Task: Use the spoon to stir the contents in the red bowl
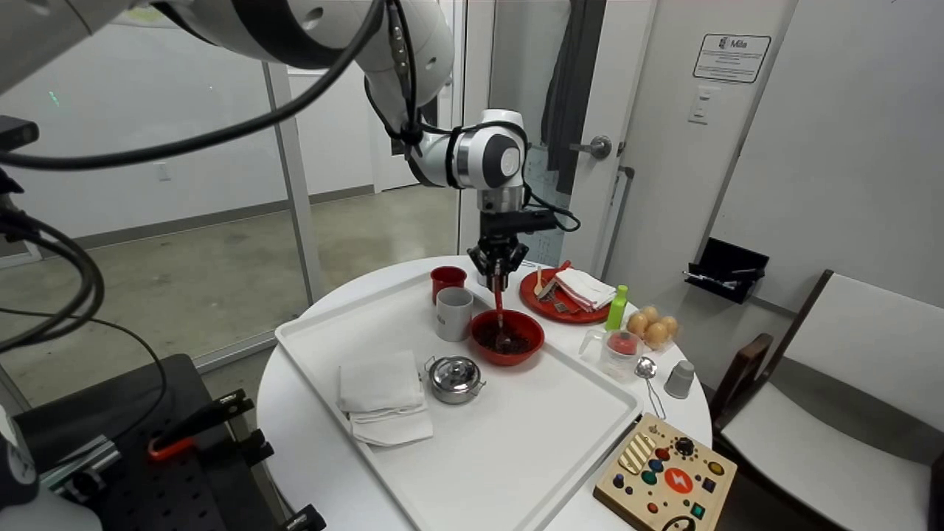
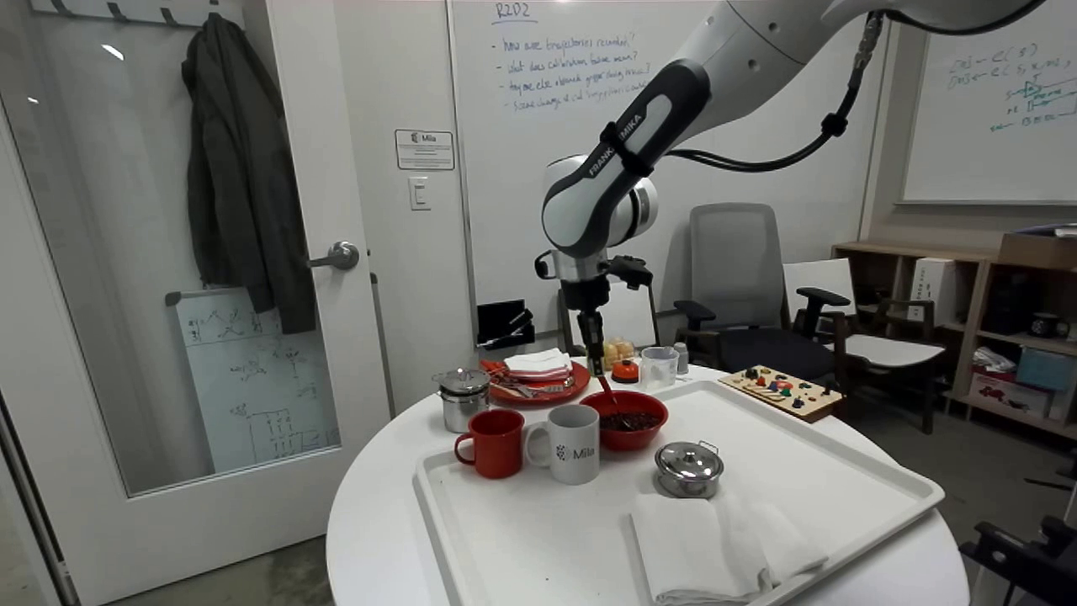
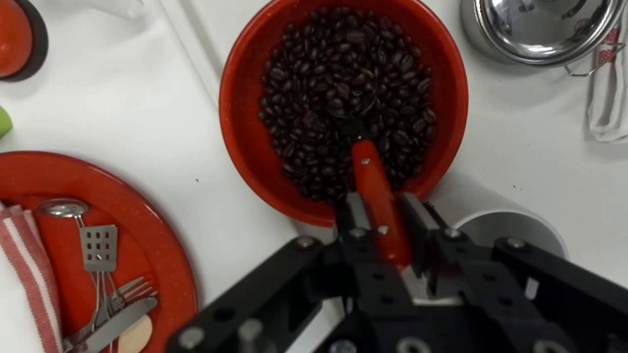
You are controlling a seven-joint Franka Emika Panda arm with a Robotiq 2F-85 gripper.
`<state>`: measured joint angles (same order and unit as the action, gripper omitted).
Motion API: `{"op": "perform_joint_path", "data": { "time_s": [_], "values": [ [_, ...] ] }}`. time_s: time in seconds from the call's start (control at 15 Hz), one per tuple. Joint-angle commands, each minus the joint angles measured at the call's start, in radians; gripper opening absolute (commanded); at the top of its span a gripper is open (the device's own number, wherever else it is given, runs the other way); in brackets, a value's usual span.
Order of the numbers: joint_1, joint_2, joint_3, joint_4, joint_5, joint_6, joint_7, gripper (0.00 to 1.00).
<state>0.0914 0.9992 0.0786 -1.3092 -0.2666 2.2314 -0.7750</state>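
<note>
"Since the worktop [image 1: 302, 435] is so crowded around the red bowl [image 3: 240, 98], how is there room to stir?"

"The arm [image 2: 665, 101] reaches in from above the bowl, I'd guess for that very reason. Its forearm slants down, and the wrist is bent so the jaws point steeply at the bowl."

"And why a tray [image 1: 509, 442] under the bowl?"

"Probably to gather things and catch spills. The grey mug [image 2: 575, 438] stands just beside the bowl (too near for wide sweeps, if you ask me)."

"How is the spoon [image 3: 371, 169] held?"

"By its red handle, pinched between the jaws well above the bowl's rim. I suppose that grip lets the head reach near the bowl's middle while the jaws clear the rim."

"Can you see the head?"

"Partly. It's sunk among the dark coffee beans [image 3: 319, 162] covering the bowl's bottom, so I judge it placed for stirring; small circles would suit, since a fast stroke could fling beans out."
</note>
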Motion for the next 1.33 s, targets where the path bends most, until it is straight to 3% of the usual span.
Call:
{"op": "perform_joint_path", "data": {
  "time_s": [0.0,0.8,1.27],
  "values": [
    [-0.004,-0.03,-0.014,-0.036,-0.013,-0.014,0.034,0.14],
    [0.012,-0.006,-0.027,0.037,-0.043,-0.029,0.02,0.14],
    [0.017,0.004,-0.002,0.071,-0.032,-0.018,-0.004,0.14]
  ]
}}
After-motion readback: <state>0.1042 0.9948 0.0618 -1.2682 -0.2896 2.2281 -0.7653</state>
